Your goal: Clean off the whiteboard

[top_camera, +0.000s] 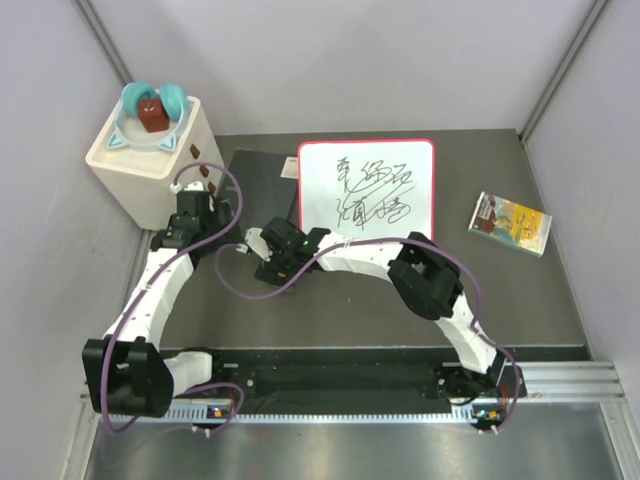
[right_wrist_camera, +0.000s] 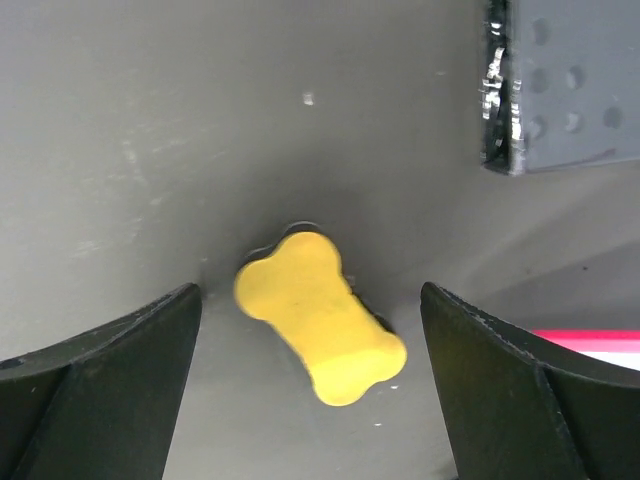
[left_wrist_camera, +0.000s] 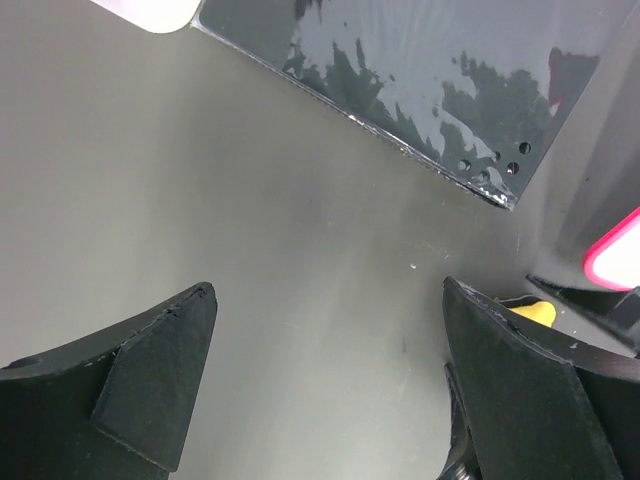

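While both arms reach toward the middle of the desk, we see the whiteboard lying flat near the far edge, slightly right of centre, with black handwritten scribbles across its white face and a thin red frame around it. We note a dark grey slab just beside its left side. The right gripper hangs with jaws spread wide above a yellow bone-shaped eraser, which lies on the bare desk between the two jaws and touches neither. A corner of the slab and a strip of the red frame show at the right of that wrist view. The left gripper is likewise spread apart, holding nothing, over bare desk surface near the slab's corner. In the far left corner we find a white box carrying a teal object and a small brown block. Close to the right edge lies a colourful booklet, well apart from the board.
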Action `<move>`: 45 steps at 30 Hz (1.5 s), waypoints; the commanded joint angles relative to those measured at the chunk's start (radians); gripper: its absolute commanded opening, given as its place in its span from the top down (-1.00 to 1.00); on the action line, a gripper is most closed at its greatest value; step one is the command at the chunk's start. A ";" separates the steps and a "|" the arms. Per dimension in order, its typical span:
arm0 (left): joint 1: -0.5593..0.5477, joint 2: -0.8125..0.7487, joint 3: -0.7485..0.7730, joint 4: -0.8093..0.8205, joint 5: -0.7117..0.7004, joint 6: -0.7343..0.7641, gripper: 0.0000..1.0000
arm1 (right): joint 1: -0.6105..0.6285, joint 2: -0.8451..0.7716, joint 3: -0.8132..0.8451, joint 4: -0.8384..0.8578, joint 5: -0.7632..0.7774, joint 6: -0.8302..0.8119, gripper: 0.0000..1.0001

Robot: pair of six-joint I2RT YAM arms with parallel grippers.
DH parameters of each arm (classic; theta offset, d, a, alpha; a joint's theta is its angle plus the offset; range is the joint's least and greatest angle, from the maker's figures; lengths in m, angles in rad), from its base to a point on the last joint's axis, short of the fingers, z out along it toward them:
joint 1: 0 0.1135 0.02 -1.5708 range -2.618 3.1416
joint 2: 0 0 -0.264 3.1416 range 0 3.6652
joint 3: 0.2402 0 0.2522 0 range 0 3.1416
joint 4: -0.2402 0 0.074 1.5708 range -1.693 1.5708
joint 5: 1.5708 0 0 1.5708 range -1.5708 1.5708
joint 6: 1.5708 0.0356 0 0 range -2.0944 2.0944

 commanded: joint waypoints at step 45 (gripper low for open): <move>-0.012 0.017 0.014 -0.035 0.014 0.019 -0.98 | -0.041 -0.023 -0.041 0.041 0.064 0.210 0.02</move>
